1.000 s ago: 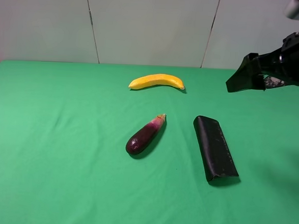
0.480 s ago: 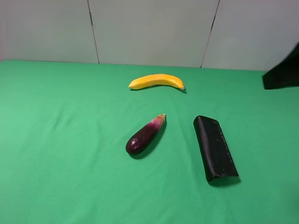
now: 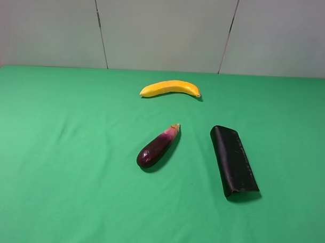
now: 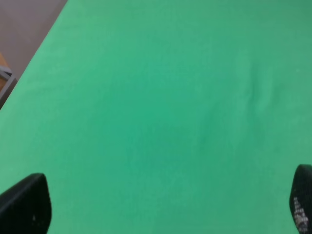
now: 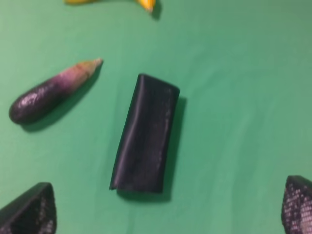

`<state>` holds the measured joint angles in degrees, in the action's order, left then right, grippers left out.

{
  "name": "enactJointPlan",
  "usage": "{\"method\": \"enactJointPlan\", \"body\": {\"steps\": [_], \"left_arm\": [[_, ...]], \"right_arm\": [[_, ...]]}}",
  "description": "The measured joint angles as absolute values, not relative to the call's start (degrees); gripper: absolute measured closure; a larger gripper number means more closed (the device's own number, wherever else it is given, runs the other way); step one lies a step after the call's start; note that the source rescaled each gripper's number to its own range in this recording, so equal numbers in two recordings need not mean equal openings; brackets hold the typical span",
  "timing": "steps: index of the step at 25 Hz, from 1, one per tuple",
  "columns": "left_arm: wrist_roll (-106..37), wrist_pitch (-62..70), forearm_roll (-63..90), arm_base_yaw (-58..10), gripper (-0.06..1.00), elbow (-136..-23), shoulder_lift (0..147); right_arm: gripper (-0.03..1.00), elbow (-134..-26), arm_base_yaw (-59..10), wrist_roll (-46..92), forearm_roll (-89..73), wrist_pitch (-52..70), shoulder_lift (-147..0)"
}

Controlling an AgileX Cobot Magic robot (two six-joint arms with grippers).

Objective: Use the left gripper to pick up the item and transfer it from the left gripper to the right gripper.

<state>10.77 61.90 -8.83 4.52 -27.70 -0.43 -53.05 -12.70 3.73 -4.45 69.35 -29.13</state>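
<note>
The right gripper [image 5: 168, 207] has left the overhead view; the item [image 3: 234, 160] lies unmoved.

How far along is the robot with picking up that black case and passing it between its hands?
The job looks done. The black case lies flat on the green cloth, right of the eggplant. The left gripper is open over bare cloth; the right gripper is open with the case in its view. Pickup and handover look finished.
</note>
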Motion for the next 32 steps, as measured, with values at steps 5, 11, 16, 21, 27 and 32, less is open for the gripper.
{"method": "enactJointPlan", "body": {"steps": [5, 11, 16, 21, 27, 32], "left_arm": [[10.77, 61.9, -8.83, 4.52, -0.02, -27.7, -0.43], [10.77, 61.9, -8.83, 4.52, -0.02, -27.7, -0.43], [10.77, 61.9, -8.94, 4.52, -0.02, -27.7, -0.43], [10.77, 61.9, -8.94, 4.52, -0.02, -27.7, -0.43], [10.77, 61.9, -8.94, 4.52, -0.02, -27.7, -0.43], [10.77, 61.9, -8.94, 4.52, -0.02, -27.7, -0.43]], "right_arm": [[-0.03, -49.56, -6.26, 3.49, -4.22, 69.71, -22.35], [-0.03, -42.75, 1.17, 3.73, -4.22, 66.83, -14.0], [-0.03, -36.06, 2.9, 3.73, -4.17, 63.4, -7.88], [-0.03, -30.86, 2.9, 3.73, -3.91, 60.08, -1.89], [-0.03, -28.49, 2.9, 3.73, -3.81, 58.85, 0.15], [-0.03, -28.49, 2.9, 3.73, -3.81, 58.27, 0.15]]}}
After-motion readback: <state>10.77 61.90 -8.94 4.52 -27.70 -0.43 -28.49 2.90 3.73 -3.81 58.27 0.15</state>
